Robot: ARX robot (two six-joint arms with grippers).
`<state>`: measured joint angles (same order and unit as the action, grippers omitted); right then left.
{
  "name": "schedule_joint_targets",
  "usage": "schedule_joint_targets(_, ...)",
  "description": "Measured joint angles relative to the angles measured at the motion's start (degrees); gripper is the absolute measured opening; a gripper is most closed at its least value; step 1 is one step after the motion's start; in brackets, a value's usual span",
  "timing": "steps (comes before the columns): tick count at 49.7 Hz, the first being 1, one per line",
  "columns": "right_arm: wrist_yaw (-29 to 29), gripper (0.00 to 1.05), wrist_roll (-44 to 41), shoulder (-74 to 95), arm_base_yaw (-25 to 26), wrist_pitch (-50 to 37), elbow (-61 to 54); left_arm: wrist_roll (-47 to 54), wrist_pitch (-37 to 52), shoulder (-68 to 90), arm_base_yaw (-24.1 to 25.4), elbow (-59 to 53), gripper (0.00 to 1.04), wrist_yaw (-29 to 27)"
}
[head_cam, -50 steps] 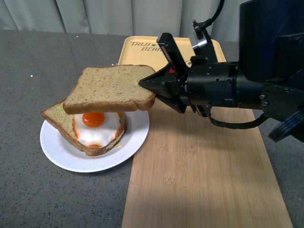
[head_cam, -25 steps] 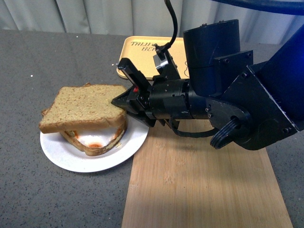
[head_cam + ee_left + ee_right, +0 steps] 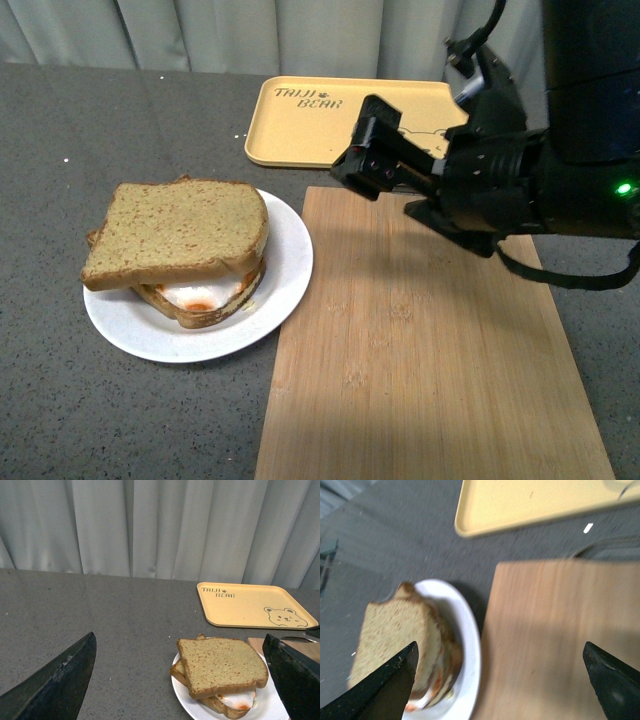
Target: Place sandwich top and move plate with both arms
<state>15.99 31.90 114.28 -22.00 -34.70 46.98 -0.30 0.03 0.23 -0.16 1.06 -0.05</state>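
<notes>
**Bread on the egg, both grippers empty**

The right gripper (image 3: 500, 677) hangs with its jaws spread wide and nothing between them. In the front view it sits over the far end of the wooden board (image 3: 420, 350), close to the near edge of the yellow tray (image 3: 320, 130) and apart from the plate (image 3: 288, 262). The left gripper (image 3: 175, 680) is likewise spread and empty. Its two dark fingertips (image 3: 55, 685) frame the plate from above the grey table (image 3: 100, 120).

The plate stands on the table with its rim just beside the board's left edge. It holds the stacked sandwich. The sandwich top (image 3: 178, 232) lies flat on the egg slice (image 3: 200, 296), shifted a little to the left so that it overhangs. The tray lies beyond the board and shows its lettering and bear drawing.

Under the top slice only a strip of egg white and a red-orange smear show, and the yolk is covered. The right arm hides the tray's right corner in the front view. The left gripper does not appear in that view. The right wrist picture is blurred. The left wrist picture cuts off the near part of the plate, and a pale curtain (image 3: 150, 525) closes the background.
</notes>
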Motion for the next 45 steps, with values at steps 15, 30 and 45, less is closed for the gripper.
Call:
schedule_joint_targets(15, -31.6, 0.35, -27.2, -7.4, 4.7, -43.3, -22.3, 0.0, 0.0, -0.1, 0.0, 0.0, 0.98, 0.0)
schedule_joint_targets(30, -25.2, 0.01, -31.3, -31.2, 12.9, -40.2, -39.9, 0.0, 0.0, -0.2, 0.0, 0.0, 0.98, -0.1)
schedule_joint_targets(45, -21.5, 0.01, -31.7, -48.2, 16.4, -28.2, -45.0, 0.0, 0.0, -0.2, 0.0, 0.0, 0.98, 0.0)
